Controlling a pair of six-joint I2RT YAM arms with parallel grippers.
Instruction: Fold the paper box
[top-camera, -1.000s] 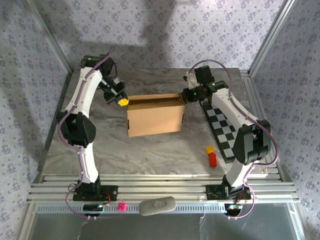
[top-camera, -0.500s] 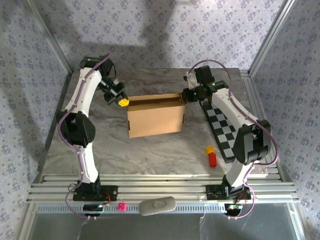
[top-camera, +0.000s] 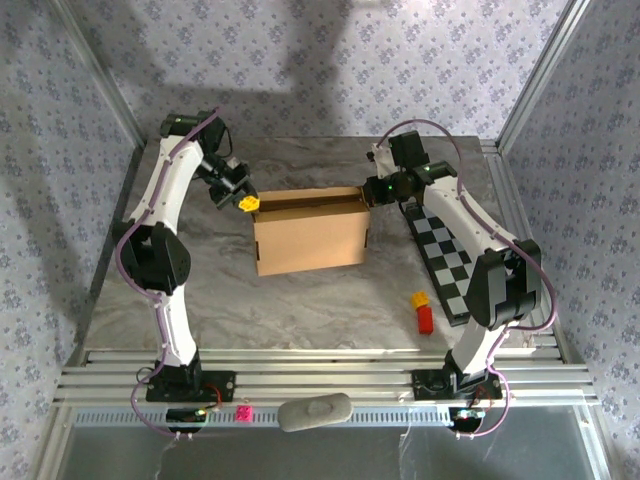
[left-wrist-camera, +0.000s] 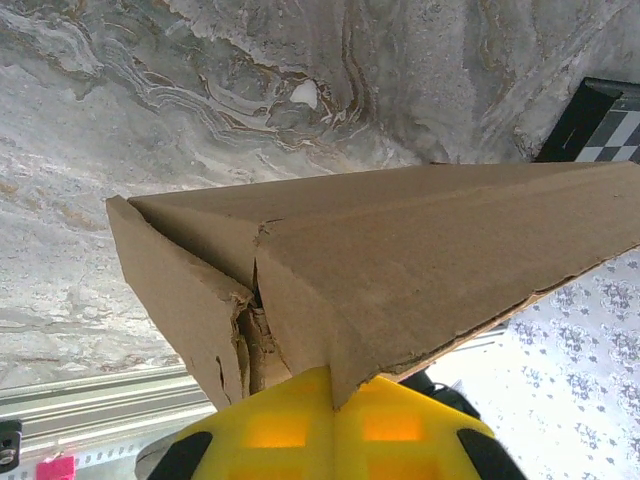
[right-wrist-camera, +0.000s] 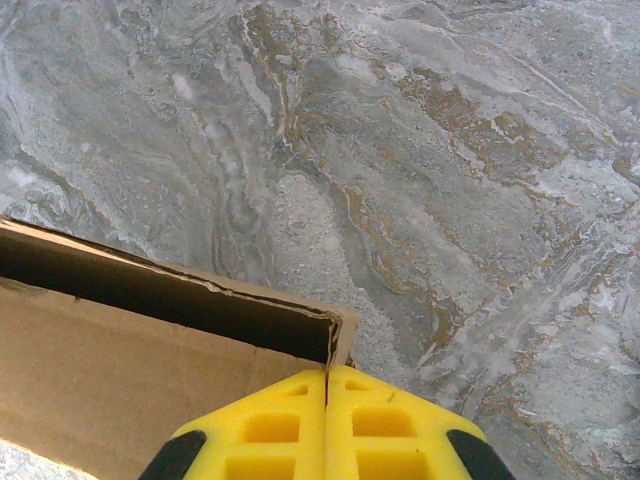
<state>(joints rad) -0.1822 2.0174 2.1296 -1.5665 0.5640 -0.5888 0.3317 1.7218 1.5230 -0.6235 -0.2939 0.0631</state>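
The paper box (top-camera: 310, 238) is plain brown cardboard standing mid-table, with its top open along the back edge. My left gripper (top-camera: 246, 203) is shut, its yellow tips against the box's upper left corner. In the left wrist view a folded cardboard corner (left-wrist-camera: 330, 330) comes down onto the seam of the shut left gripper (left-wrist-camera: 333, 385). My right gripper (top-camera: 370, 192) is shut at the upper right corner. In the right wrist view the shut right gripper (right-wrist-camera: 327, 372) butts against the box's corner (right-wrist-camera: 340, 325), with the dark inside of the box to the left.
A black-and-white checkered board (top-camera: 440, 255) lies right of the box, under the right arm. A yellow brick (top-camera: 420, 298) and a red brick (top-camera: 425, 319) sit near its front end. A grey pad (top-camera: 315, 411) and a small pink piece (top-camera: 242, 412) rest on the front rail.
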